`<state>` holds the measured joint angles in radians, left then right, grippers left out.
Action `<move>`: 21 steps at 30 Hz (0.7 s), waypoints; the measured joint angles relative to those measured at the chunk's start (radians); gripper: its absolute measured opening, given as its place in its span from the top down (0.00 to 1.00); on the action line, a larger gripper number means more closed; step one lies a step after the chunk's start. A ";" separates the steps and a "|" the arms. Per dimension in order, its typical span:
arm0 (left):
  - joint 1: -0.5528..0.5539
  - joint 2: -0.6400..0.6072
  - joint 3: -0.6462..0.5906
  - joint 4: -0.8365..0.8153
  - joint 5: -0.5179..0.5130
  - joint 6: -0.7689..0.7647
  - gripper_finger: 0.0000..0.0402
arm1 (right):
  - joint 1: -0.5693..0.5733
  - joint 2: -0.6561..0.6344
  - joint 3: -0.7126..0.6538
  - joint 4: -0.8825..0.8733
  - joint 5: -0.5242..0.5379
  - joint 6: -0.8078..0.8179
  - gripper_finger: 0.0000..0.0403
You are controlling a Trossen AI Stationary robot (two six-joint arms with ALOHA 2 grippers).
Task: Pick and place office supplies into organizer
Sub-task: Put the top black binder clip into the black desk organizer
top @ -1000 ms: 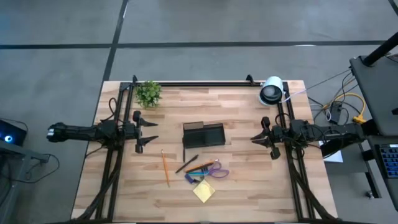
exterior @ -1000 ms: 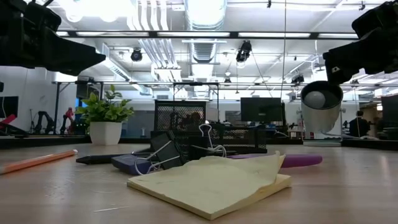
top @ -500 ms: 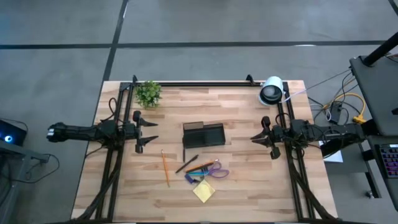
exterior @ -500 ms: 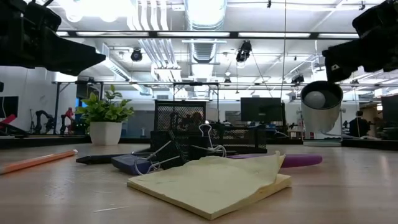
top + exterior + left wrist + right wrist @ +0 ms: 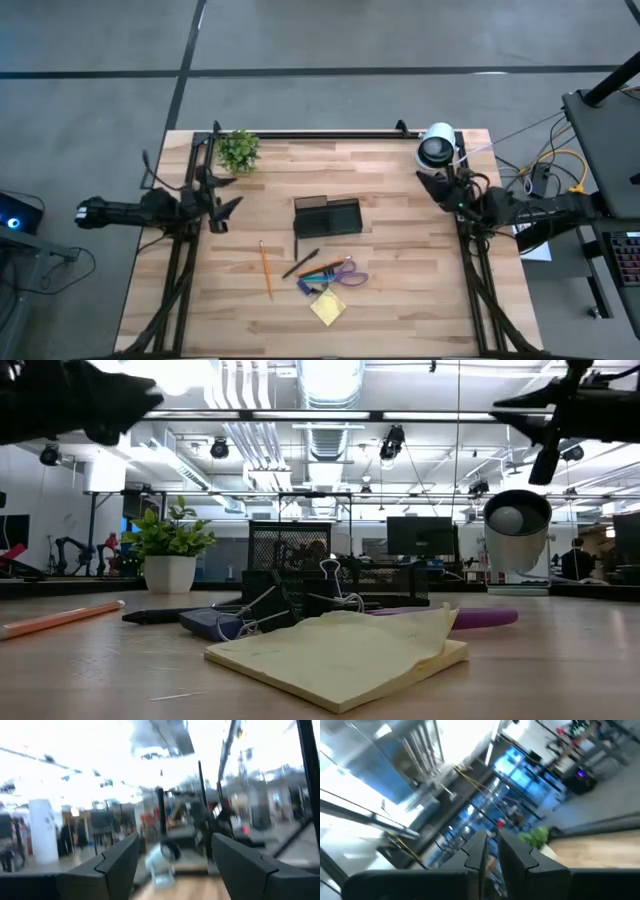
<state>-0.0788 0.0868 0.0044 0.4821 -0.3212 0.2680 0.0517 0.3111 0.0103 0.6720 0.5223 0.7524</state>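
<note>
We are seeing the pencil (image 5: 266, 270) lying near tabletop (image 5: 400, 300) centre, pointing twelve to six, at five o'clock from the wide left hand (image 5: 222, 196); the right hand (image 5: 432, 186) is staying narrow, empty.

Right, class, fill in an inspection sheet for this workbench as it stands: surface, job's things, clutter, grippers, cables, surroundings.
Surface: wooden table, no spill seen.
Job's things: black organizer mid-table; orange pencil, dark pen, markers, purple scissors and yellow sticky-note pad lie on the table outside it.
Clutter: small green plant and round white-and-black device at the far edge; binder clips show among the supplies in the low view.
Grippers: left gripper jaws open, empty; right gripper jaws shut, empty; both off to the sides.
Cables: loose wires beside the table's right edge.
Surroundings: grey floor; no person seen near the table.
</note>
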 joint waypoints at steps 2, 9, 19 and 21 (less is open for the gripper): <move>0.000 0.002 0.000 0.068 0.008 -0.081 0.41 | 0.000 0.045 0.009 0.007 0.003 -0.036 0.90; 0.000 0.001 0.000 0.222 -0.031 -0.759 0.41 | 0.001 0.179 0.160 0.117 -0.048 -0.060 0.90; 0.000 0.000 0.000 0.339 -0.031 -0.896 0.41 | 0.000 0.572 0.612 -0.065 -0.041 -0.326 0.90; 0.000 0.001 0.000 0.339 -0.033 -0.850 0.41 | 0.000 0.638 0.700 -0.130 -0.021 -0.349 0.90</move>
<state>-0.0788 0.0877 0.0041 0.8215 -0.3537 -0.5824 0.0521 0.9490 0.7102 0.5416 0.5016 0.4032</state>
